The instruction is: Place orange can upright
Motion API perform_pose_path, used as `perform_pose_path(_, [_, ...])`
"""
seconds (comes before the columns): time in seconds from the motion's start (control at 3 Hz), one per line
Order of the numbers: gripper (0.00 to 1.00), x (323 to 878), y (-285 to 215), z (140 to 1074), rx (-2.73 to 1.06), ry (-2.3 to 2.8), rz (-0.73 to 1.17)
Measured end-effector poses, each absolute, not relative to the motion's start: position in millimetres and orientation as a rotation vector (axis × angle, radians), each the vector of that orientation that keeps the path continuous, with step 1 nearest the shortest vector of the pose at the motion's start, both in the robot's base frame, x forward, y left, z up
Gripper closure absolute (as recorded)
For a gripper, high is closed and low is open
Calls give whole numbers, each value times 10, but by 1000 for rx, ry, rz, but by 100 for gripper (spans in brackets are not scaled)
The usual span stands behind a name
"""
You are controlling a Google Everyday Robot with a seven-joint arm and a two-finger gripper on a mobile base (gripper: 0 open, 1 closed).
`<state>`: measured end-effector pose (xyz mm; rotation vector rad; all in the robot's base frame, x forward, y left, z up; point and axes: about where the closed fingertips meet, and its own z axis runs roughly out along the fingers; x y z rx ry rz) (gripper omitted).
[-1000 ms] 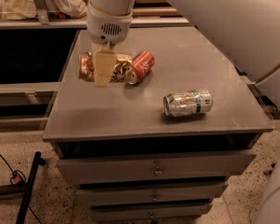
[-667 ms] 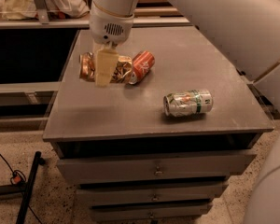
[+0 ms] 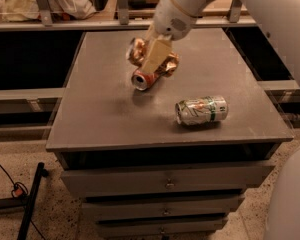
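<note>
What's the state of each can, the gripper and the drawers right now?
gripper: shut on the orange can, over the back half of the table.
orange can: gripped, tilted, not upright.
red-orange can: lying on its side, just below the gripper.
green-and-white can: lying on its side, front right.
drawers: shut.

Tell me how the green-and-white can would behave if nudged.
Lying on its side, the green-and-white can would probably roll toward the front or back of the table. Its shiny metal may slip. The gripper, clamped on the orange can, hangs farther back-left.
</note>
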<state>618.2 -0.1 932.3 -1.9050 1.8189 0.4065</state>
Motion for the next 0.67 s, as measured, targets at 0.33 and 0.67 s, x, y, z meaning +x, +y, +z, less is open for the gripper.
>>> perform_pose_path(0.33, [100,6517,-483,9288,-1744,1822,441])
perform_pose_path(0.67, [100,6744,-764,9194,-1615,1767,510])
